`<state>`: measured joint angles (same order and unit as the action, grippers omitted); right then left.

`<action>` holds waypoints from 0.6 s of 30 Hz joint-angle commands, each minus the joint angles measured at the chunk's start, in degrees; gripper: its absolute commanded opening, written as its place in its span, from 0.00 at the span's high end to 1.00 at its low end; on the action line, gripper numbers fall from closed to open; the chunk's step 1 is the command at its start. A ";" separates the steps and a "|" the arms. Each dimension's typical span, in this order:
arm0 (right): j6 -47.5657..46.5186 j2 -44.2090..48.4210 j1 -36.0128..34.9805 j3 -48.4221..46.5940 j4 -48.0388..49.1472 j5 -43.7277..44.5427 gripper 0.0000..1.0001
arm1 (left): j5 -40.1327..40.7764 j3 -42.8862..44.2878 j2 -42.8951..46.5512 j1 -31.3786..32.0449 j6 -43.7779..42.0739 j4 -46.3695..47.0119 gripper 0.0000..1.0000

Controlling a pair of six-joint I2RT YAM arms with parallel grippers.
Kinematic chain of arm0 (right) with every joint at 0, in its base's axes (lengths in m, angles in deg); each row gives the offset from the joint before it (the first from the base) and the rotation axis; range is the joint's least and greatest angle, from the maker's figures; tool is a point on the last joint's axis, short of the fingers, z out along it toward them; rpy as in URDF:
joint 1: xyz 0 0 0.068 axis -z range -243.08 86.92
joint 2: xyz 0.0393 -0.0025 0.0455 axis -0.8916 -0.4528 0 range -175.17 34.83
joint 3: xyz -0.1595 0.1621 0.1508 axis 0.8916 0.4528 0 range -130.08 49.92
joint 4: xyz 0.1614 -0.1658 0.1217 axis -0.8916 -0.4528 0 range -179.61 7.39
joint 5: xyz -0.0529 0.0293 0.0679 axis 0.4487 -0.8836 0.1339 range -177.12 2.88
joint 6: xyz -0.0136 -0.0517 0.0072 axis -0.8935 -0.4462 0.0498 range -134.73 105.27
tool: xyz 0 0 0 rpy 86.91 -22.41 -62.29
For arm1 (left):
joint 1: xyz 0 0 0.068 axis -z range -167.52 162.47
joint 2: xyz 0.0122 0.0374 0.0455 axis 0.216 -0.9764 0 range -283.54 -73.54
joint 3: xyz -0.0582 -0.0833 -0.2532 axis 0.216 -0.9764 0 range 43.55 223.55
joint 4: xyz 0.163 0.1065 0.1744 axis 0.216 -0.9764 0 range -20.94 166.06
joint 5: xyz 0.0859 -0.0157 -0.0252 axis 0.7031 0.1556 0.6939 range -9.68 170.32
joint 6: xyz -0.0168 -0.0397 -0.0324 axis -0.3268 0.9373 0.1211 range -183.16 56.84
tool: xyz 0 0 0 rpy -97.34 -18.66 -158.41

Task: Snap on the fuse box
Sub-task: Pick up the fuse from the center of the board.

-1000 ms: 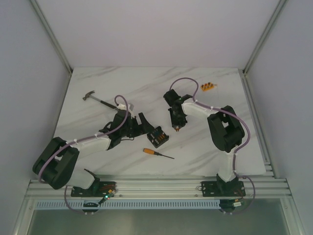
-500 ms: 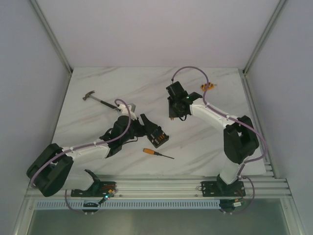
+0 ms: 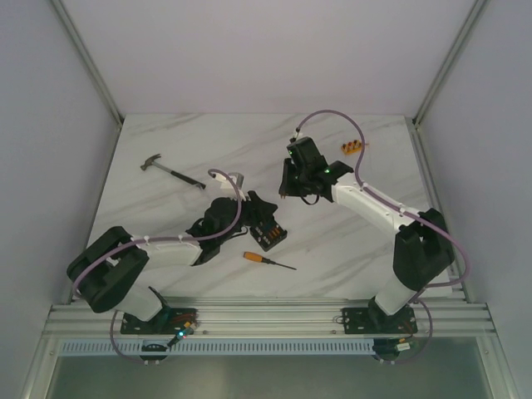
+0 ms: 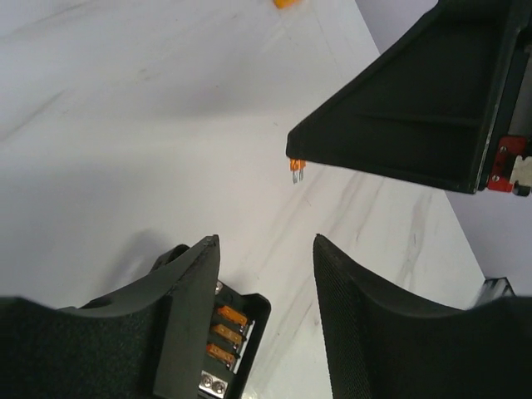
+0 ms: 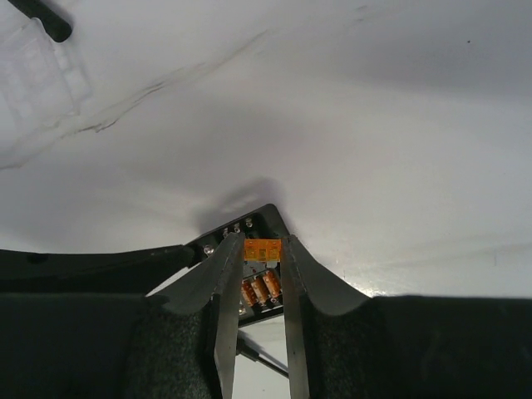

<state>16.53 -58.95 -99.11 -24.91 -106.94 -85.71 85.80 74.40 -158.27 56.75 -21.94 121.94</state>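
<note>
The fuse box is a small black square box lying on the marble table, with orange fuses in its top face. My left gripper is open right at the box. In the left wrist view the fuse box shows behind the left finger, one corner reaching into the gap of the left gripper. My right gripper hovers behind the box. It is shut on a small orange fuse, with the fuse box below the right gripper. The same fuse hangs from its tips.
A hammer lies at the back left. An orange-handled screwdriver lies in front of the box. A small orange block sits at the back right, behind the right arm's cable.
My left arm has pushed right and a little toward the back, up to the fuse box, and its jaws have narrowed. My right gripper has drawn back from the box toward the rear, still holding the fuse.
</note>
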 commanded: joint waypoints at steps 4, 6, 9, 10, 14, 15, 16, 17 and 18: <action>1.73 2.18 -0.48 1.69 2.54 -3.09 0.73 | 0.51 3.80 -2.92 0.20 -4.20 7.38 0.47; 1.86 2.33 -0.45 1.80 2.76 -3.40 0.73 | -0.49 4.23 -3.71 0.21 -4.53 8.49 0.51; 1.91 2.48 -0.44 1.95 2.88 -3.84 0.73 | -0.87 4.66 -4.66 0.20 -4.82 9.25 0.57; 1.91 2.56 -0.44 1.89 2.97 -3.92 0.73 | -0.68 4.79 -4.71 0.16 -4.94 9.04 0.58; 1.98 2.63 -0.44 1.94 3.18 -4.58 0.72 | -0.71 5.22 -5.31 0.20 -5.07 8.96 0.63; 2.04 2.56 -0.51 1.94 3.22 -4.70 0.72 | -0.67 5.30 -5.37 0.27 -5.10 8.87 0.64; 1.98 2.61 -0.46 1.89 3.26 -4.89 0.72 | -0.65 5.44 -5.54 0.26 -5.09 8.75 0.64; 2.10 2.63 -0.45 1.94 3.31 -5.03 0.72 | -0.58 5.51 -5.73 0.21 -5.12 8.65 0.64; 2.11 2.69 -0.44 1.94 3.31 -5.09 0.72 | -0.47 5.64 -5.89 0.19 -5.09 8.42 0.65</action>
<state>18.06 -58.27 -99.20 -23.92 -104.91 -89.65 85.69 78.29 -163.10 56.75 -25.79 128.00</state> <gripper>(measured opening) 0.289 0.362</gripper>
